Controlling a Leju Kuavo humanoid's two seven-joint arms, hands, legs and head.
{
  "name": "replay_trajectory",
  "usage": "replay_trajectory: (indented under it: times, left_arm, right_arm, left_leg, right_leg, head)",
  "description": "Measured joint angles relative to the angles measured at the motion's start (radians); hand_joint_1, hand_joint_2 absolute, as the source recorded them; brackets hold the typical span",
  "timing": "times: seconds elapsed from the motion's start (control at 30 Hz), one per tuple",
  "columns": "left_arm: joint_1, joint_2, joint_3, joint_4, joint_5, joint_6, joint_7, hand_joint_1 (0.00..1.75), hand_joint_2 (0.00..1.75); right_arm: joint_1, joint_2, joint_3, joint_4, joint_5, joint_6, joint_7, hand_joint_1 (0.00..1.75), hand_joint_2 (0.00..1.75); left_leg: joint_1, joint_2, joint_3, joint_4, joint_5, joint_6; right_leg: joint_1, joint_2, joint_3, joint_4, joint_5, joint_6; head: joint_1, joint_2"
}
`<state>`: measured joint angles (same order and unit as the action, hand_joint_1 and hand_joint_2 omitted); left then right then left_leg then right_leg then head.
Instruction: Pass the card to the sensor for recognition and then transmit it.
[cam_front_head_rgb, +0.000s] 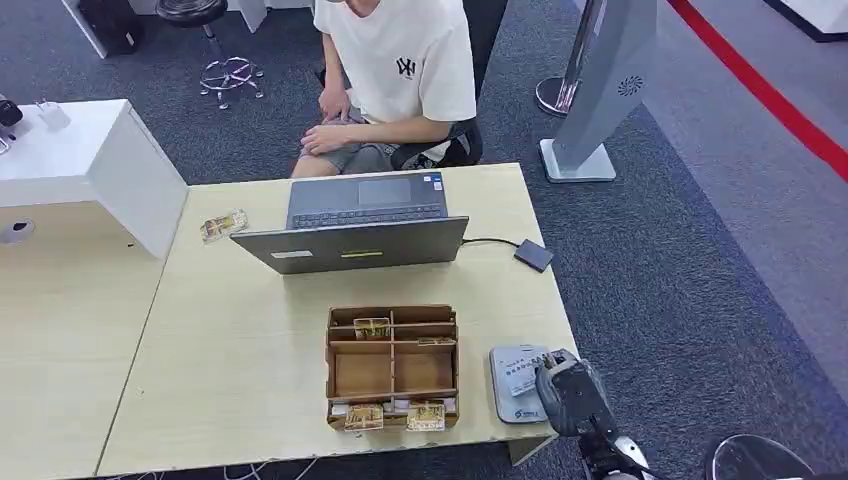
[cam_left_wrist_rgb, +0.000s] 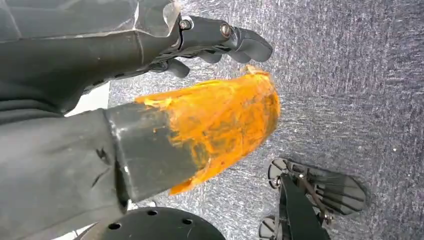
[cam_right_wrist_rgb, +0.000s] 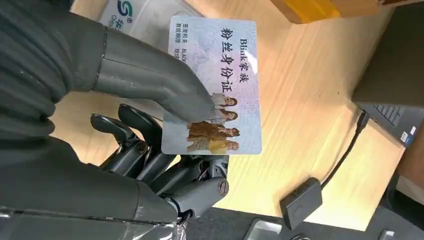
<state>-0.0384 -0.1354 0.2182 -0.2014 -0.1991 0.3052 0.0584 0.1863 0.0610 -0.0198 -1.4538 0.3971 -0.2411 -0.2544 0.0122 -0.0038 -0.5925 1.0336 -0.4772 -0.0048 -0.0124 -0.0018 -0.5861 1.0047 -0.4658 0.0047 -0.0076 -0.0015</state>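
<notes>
The card (cam_right_wrist_rgb: 212, 85), printed with a row of figures and dark lettering, is pinched in the right robot hand (cam_right_wrist_rgb: 165, 130), thumb pressed on its face and the fingers (cam_right_wrist_rgb: 135, 145) behind it. It is held over the grey sensor pad (cam_front_head_rgb: 513, 385) at the tabletop (cam_front_head_rgb: 240, 350) near edge; whether it touches the pad is hard to tell. A cardboard divider box (cam_front_head_rgb: 392, 366) stands just beside the pad, a laptop (cam_front_head_rgb: 360, 225) beyond. The left robot hand (cam_left_wrist_rgb: 220, 42) hangs over carpet, wide open, holding nothing.
</notes>
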Motion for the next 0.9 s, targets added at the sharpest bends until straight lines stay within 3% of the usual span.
replay_trajectory:
  times: [0.47,0.9]
  left_arm:
    - [0.000,0.000,0.013,0.000,-0.001,0.000,-0.005,0.00,0.00]
    - [0.000,-0.001,0.020,0.000,-0.002,0.000,-0.005,0.00,0.00]
  right_arm:
    - [0.001,-0.022,0.001,0.013,0.098,-0.069,0.036,1.75,1.75]
    - [-0.006,-0.022,0.032,0.045,0.139,-0.068,0.049,1.75,1.75]
  left_leg:
    - [0.000,0.000,0.000,0.000,0.000,0.000]
    - [0.000,0.000,0.000,0.000,0.000,0.000]
  right_leg:
    - [0.000,0.000,0.000,0.000,0.000,0.000]
    - [0.000,0.000,0.000,0.000,0.000,0.000]
  head:
    - [0.000,0.000]
    - [0.000,0.000]
